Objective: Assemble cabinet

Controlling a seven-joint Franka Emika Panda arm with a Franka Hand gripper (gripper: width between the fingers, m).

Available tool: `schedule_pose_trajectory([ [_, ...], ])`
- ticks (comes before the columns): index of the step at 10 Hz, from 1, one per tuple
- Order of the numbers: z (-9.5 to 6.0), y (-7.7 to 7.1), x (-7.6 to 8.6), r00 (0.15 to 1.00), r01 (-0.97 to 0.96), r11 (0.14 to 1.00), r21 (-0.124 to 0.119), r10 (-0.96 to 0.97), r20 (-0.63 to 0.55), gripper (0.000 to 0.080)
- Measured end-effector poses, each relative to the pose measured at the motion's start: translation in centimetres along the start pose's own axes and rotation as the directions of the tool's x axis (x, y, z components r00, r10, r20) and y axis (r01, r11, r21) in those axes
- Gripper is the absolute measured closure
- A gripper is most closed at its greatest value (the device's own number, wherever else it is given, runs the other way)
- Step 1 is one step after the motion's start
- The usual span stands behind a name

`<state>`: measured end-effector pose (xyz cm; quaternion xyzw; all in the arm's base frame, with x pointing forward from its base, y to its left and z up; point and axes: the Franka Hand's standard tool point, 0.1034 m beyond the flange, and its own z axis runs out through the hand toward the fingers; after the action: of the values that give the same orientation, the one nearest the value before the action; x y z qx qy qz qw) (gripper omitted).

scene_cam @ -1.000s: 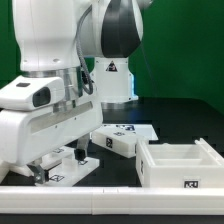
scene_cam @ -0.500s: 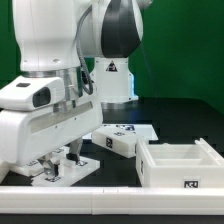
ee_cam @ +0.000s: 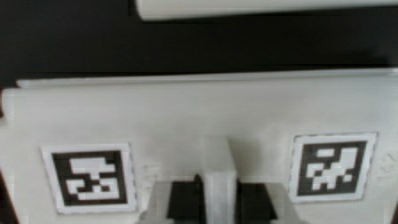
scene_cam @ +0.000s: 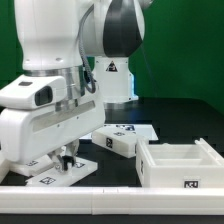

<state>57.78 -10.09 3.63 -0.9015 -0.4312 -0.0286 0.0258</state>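
My gripper [scene_cam: 65,160] is down on a flat white cabinet piece [scene_cam: 62,173] with black-and-white tags, at the front of the exterior view's left. In the wrist view this piece [ee_cam: 196,115] fills the frame with a tag on each side. My fingers [ee_cam: 178,200] stand close on both sides of its narrow middle rib, with no gap showing. The cabinet's open box body [scene_cam: 180,165] stands at the exterior view's right. A smaller white rectangular piece [scene_cam: 115,143] lies between them.
The marker board [scene_cam: 138,130] lies flat behind the small piece. The robot's base [scene_cam: 112,75] stands at the back. A white rim [scene_cam: 60,190] runs along the table's front edge. Another white edge [ee_cam: 267,8] shows beyond the held piece in the wrist view.
The gripper has closed, and the flat piece under it has shifted toward the exterior view's left and front. The box body and small piece have not moved.
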Motion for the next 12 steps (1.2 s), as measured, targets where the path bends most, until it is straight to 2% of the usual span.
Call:
schedule_pose_trajectory([
  [1,-1.9,-0.7,0.5,0.999,-0.043,0.999,-0.018,0.043,-0.005,0.0738],
  [2,-3.0,-1.4,1.2,0.993,-0.120,0.992,-0.043,0.119,-0.020,0.0738],
  [3,-3.3,-1.8,1.4,0.991,-0.129,0.991,-0.044,0.128,-0.021,0.0738],
  [4,-2.7,-0.8,0.7,0.997,-0.078,0.997,0.014,0.078,0.000,0.0737],
  [5,-2.6,-0.1,0.8,0.994,-0.108,0.994,0.009,0.108,-0.004,0.0737],
  [7,-2.5,-0.3,0.8,0.994,-0.113,0.994,0.012,0.113,-0.002,0.0737],
  [8,-3.1,-0.1,0.6,0.981,-0.193,0.981,-0.021,0.192,-0.023,0.0737],
  [9,-4.2,-1.0,0.5,0.930,-0.366,0.930,-0.036,0.365,-0.043,0.0735],
  [10,-5.1,-1.9,0.7,0.880,-0.473,0.880,-0.039,0.471,-0.054,0.0735],
  [12,-5.5,-2.7,0.8,0.770,-0.636,0.772,-0.025,0.632,-0.083,0.0735],
])
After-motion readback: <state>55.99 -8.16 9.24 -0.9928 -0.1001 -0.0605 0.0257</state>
